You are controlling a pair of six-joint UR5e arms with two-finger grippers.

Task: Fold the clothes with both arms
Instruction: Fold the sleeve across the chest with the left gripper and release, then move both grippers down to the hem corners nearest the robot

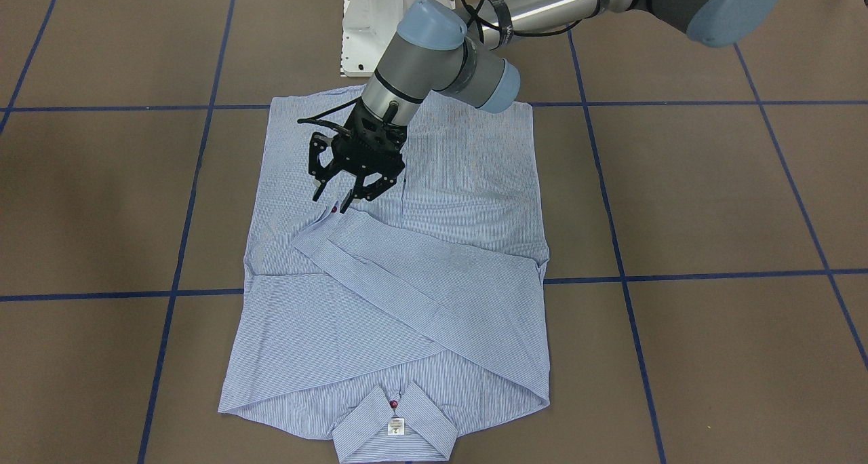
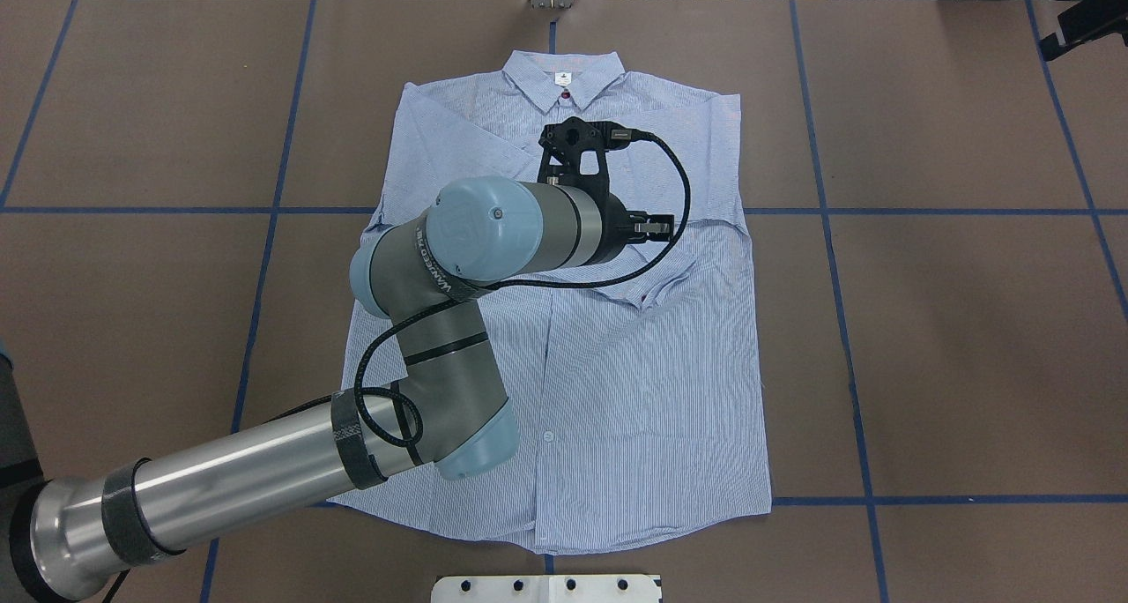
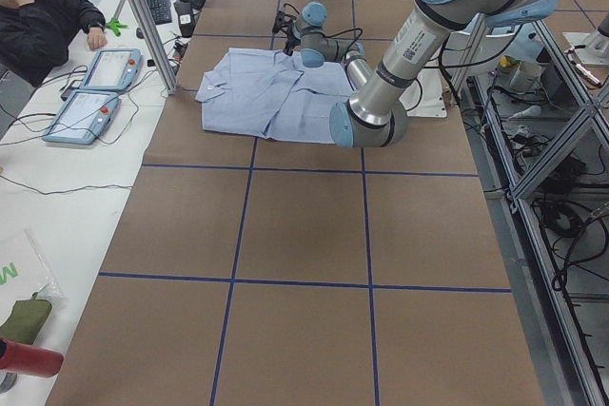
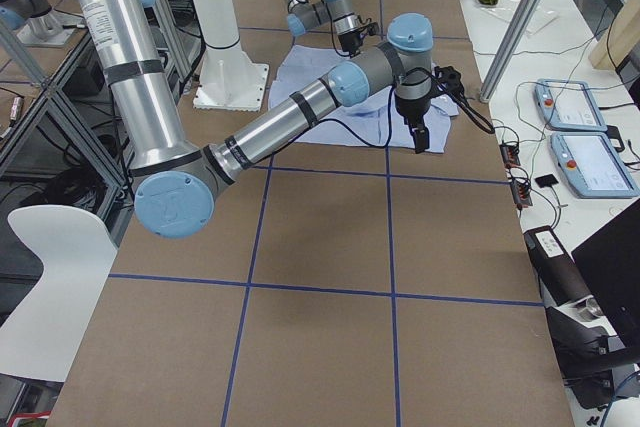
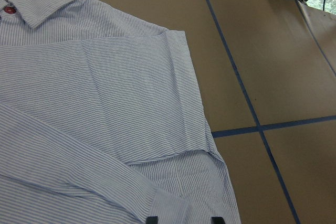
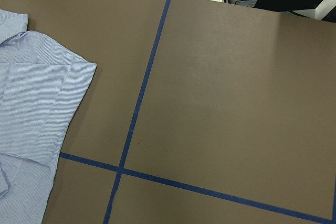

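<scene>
The light-blue striped shirt [image 1: 441, 294] lies flat and buttoned on the brown table, collar [image 2: 564, 78] away from the robot. Both long sleeves are folded in across the chest. My left gripper [image 1: 332, 203] hangs open just above one sleeve's cuff [image 1: 319, 232], nothing between its fingers. In the left wrist view its two fingertips [image 5: 152, 219] stand apart at the lower edge, over the shirt [image 5: 131, 103]. The right gripper [image 4: 421, 137] shows only in the exterior right view and at the top view's edge, raised off the shirt's side; I cannot tell if it is open. The right wrist view catches a corner of the shirt [image 6: 31, 87].
The white pedestal base [image 1: 366, 30] stands at the shirt's hem end. Blue tape lines [image 2: 864, 500] grid the table. A person [image 3: 38, 16] sits at a side bench with two teach pendants [image 3: 95, 92]. Bare brown table surrounds the shirt.
</scene>
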